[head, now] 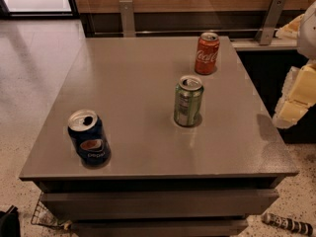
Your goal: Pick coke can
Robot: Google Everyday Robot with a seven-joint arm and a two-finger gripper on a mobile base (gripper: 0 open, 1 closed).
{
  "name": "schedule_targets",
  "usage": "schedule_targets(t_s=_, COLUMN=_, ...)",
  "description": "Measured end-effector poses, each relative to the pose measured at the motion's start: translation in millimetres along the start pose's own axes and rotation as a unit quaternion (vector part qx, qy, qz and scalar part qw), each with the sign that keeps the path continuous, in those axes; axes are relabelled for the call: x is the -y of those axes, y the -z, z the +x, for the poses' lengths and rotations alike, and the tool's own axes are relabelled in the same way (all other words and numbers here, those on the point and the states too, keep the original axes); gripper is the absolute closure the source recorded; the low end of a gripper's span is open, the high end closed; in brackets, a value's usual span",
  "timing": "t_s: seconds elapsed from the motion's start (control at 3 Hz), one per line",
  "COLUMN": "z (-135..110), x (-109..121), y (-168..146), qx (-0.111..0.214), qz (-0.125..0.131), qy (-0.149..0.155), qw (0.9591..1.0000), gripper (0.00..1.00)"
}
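Note:
The coke can (207,54) is red-orange with white script and a silver top. It stands upright at the far right of the grey table (138,83). My gripper (295,98) shows as cream-coloured parts at the right edge of the camera view. It is beyond the table's right side, to the right of the coke can and nearer the camera, and it touches none of the cans.
A green can (188,101) stands upright mid-table, in front of the coke can. A dark blue Pepsi can (89,138) stands near the front left edge. A wooden wall with metal brackets (127,17) runs behind the table. A dark counter (276,68) is at right.

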State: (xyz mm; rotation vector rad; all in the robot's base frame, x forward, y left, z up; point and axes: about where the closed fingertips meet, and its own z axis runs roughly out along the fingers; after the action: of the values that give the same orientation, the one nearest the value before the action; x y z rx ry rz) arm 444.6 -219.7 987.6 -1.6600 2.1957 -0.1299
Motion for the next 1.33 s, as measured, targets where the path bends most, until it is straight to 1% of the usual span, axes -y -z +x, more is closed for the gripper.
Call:
schedule_targets(t_s=0.33, z=9, x=24, y=-11, qx=0.045, qz=0.027, qy=-0.026, qw=0.9983, gripper=0.0)
schedule_targets(t_s=0.67, z=28, x=74, y=-44, qx=0.16, qz=0.071, qy=-0.084, qw=0.981, gripper=0.0)
schedule_targets(t_s=1.0, z=31, x=113, y=-59, qx=0.243, qz=0.115, qy=-0.119, qw=0.9558, gripper=0.0)
schedule_targets(t_s=1.33, z=32, x=135, y=-79, qx=0.304, qz=0.138, qy=-0.154, qw=0.93, gripper=0.0)
